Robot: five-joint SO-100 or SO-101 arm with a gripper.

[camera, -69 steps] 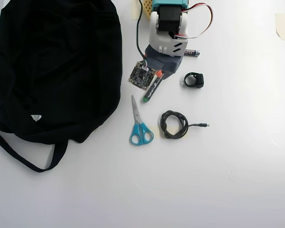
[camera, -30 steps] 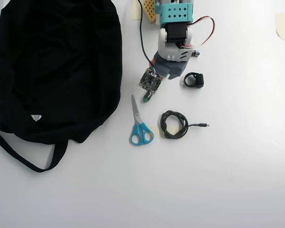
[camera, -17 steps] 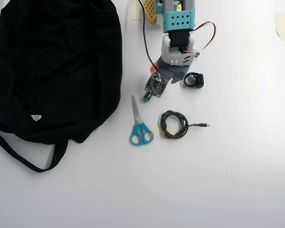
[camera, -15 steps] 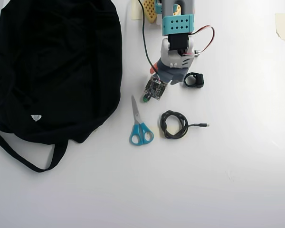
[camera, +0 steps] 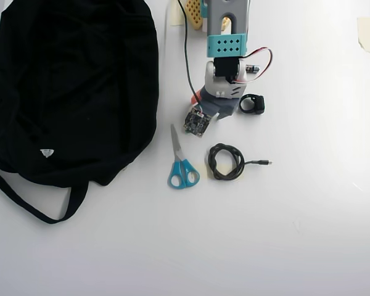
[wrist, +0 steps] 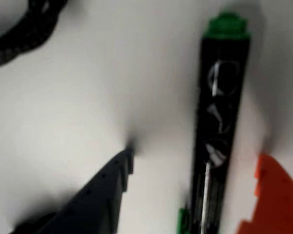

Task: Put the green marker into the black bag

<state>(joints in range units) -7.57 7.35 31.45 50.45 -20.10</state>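
In the wrist view the green marker (wrist: 219, 122) lies on the white table, a black barrel with its green cap at the top. My gripper (wrist: 195, 158) is open and straddles it low over the table. The dark finger (wrist: 107, 190) is well to the marker's left and the orange finger (wrist: 276, 195) is close on its right; neither touches it. In the overhead view my gripper (camera: 211, 106) points down at the top middle and the arm hides the marker. The black bag (camera: 74, 86) lies at the left, with a small white tag and long straps.
Blue-handled scissors (camera: 182, 165) and a coiled black cable (camera: 226, 161) lie just below the gripper in the overhead view; the cable also shows in the wrist view (wrist: 24, 29). A small black ring-shaped thing (camera: 251, 103) sits right of the arm. Tape (camera: 365, 32) is at the top right.
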